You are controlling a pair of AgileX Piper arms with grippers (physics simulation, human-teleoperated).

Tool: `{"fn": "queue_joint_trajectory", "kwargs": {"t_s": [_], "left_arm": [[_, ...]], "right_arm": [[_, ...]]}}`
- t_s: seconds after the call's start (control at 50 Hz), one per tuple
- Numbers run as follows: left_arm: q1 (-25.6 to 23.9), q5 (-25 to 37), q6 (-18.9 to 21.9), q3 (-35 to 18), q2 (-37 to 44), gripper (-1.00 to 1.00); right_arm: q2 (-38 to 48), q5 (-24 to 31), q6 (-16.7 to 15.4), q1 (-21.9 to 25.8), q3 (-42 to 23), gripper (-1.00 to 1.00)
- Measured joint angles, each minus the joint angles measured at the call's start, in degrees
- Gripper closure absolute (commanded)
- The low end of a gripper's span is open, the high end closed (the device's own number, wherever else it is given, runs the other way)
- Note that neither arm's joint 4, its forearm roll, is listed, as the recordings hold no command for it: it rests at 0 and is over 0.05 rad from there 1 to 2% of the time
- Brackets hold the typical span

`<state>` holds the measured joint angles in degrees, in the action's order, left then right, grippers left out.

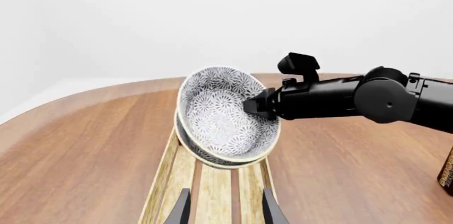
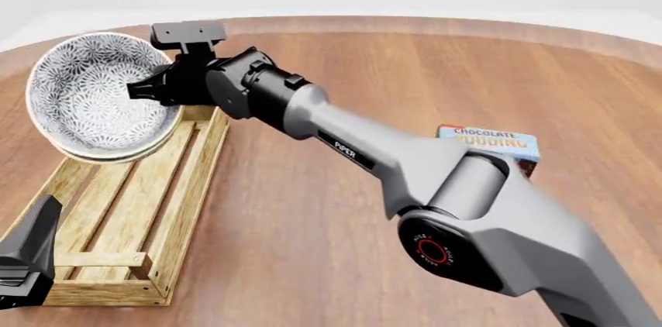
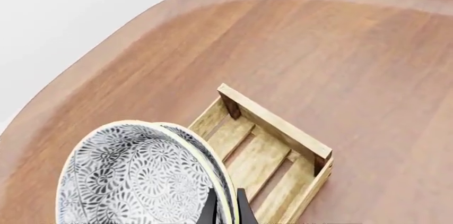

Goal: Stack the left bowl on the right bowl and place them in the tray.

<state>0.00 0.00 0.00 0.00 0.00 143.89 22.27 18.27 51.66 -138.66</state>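
Two nested round white bowls with grey floral pattern (image 2: pixel 98 98) hang tilted, rim pinched by the right pincer (image 2: pixel 139 88), at the front view's upper left. Directly beneath lies the long light-wood slatted tray (image 2: pixel 124 211), running toward the lower left, where the left pincer (image 1: pixel 223 208) waits wide.

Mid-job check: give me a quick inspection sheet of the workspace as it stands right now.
Surface: brown wooden table, rounded far edge.
Job's things: the two bowls are nested, left bowl inside right bowl, tilted steeply and held over the far part of the tray; whether they touch the tray I cannot tell.
Clutter: chocolate pudding box standing on the table to the right, partly hidden behind the right arm.
Grippers: right gripper shut on the rims of the stacked bowls; left gripper open, holding nothing, over the tray's near end.
Cables: nothing seen.
Surroundings: plain white backdrop, nothing else seen.
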Motion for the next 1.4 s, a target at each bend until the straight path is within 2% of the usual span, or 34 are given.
{"fn": "queue_joint_trajectory", "kwargs": {"t_s": [0.58,1.4], "left_arm": [[0.00,0.00,0.00,0.00,0.00,-1.00],[0.00,0.00,0.00,0.00,0.00,-1.00]], "right_arm": [[2.60,-1.99,-0.67,1.37,1.43,1.00],[7.41,-1.11,-0.93,3.07,-1.56,1.00]]}}
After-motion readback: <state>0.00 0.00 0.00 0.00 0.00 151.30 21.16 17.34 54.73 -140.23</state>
